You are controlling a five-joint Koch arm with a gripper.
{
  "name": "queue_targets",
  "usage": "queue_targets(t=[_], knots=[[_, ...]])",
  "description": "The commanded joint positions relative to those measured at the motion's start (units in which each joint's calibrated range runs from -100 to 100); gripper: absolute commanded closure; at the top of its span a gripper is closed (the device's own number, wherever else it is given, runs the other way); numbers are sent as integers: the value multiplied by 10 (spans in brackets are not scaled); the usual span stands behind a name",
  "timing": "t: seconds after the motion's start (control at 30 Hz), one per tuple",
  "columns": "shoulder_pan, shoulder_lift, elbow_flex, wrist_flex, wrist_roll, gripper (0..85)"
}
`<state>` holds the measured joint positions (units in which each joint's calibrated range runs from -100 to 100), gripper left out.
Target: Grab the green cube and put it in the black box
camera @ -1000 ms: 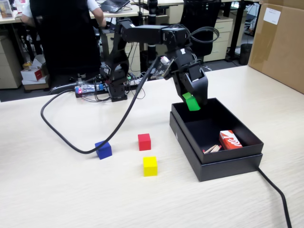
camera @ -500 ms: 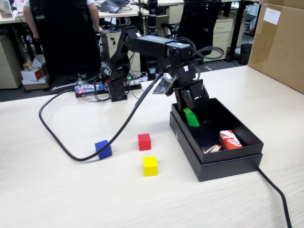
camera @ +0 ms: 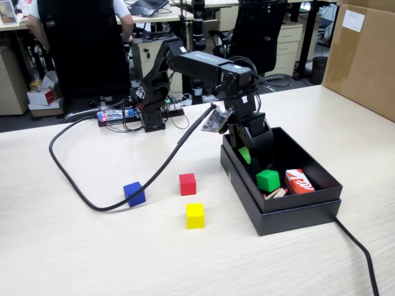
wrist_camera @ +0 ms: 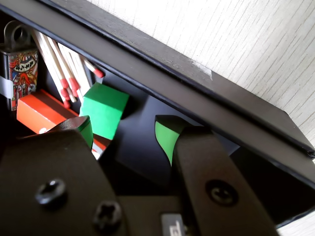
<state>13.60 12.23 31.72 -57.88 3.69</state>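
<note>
The green cube lies free on the floor of the black box, beside the matches and the red carton. My gripper hangs over the box's left part in the fixed view, just behind the cube. Its jaws stand apart with dark box floor and part of the cube showing between the green-padded fingertips. Nothing is held.
A red-and-white carton and loose matches lie inside the box. On the table stand a blue cube, a red cube and a yellow cube. A black cable loops across the table; another runs off front right.
The gripper went down into the box with the green cube, then opened. The cube dropped and now rests on the box floor near the carton.
</note>
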Motion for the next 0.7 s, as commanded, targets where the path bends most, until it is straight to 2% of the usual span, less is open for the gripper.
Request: queue_targets(t=[0.0,0.03,0.07,0.1,0.33,0.47,0.67], knots=[[1,-24,17,16,-6,573],[1,-29,17,16,-6,552],[0,-48,17,16,-6,448],[0,-64,17,16,-6,426],[-13,-243,15,19,1,400],[-33,-371,-53,20,0,399],[-72,-558,-185,22,-19,388]])
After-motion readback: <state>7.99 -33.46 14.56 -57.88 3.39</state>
